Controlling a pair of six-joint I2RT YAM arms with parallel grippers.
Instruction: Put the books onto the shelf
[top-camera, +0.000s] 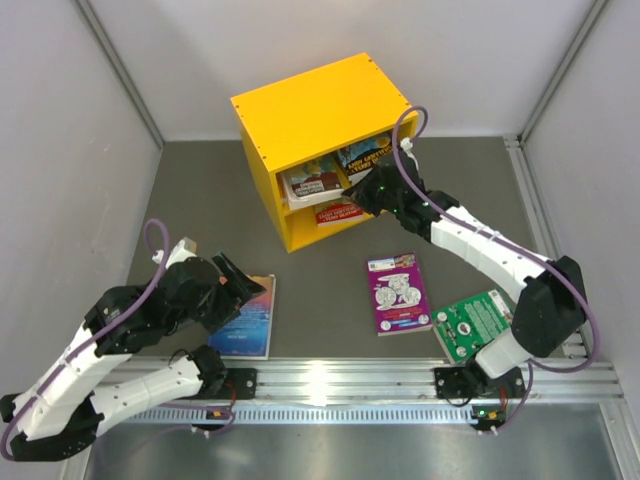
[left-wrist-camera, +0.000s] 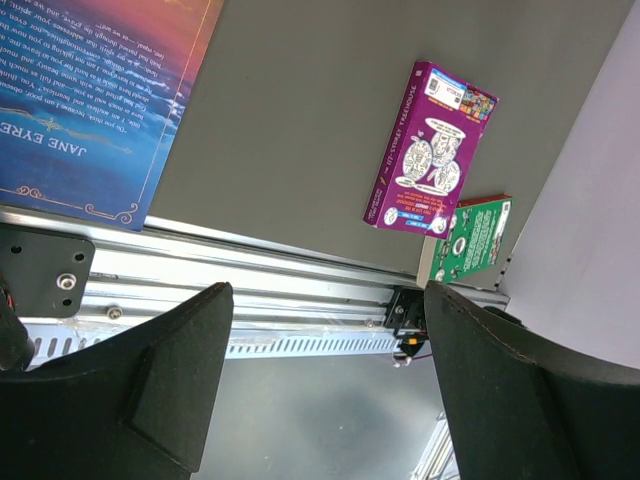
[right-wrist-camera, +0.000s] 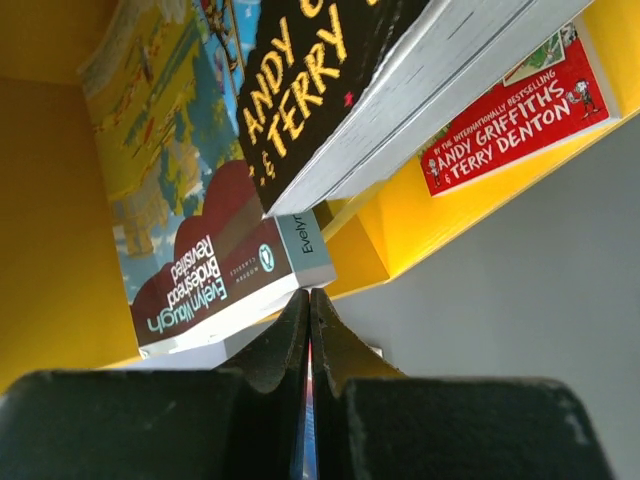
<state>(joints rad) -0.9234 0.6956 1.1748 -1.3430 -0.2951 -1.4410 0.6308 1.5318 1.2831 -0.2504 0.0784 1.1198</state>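
Note:
The yellow shelf (top-camera: 320, 105) stands at the back of the table with several books in its two compartments. In the right wrist view a black book (right-wrist-camera: 330, 90) leans over a dark brown book (right-wrist-camera: 220, 280), and a red book (right-wrist-camera: 520, 110) lies in the other compartment. My right gripper (top-camera: 375, 190) (right-wrist-camera: 309, 297) is shut at the shelf's opening, its tips right at the brown book's corner, with nothing held. A blue book (top-camera: 248, 318) (left-wrist-camera: 90, 90), a purple book (top-camera: 398, 293) (left-wrist-camera: 430, 150) and a green book (top-camera: 475, 322) (left-wrist-camera: 475, 232) lie on the table. My left gripper (top-camera: 235, 285) (left-wrist-camera: 328, 290) hangs open and empty by the blue book.
An aluminium rail (top-camera: 340, 378) with both arm bases runs along the near edge. Grey walls close in the table on the left, right and back. The green book lies against the right arm's base.

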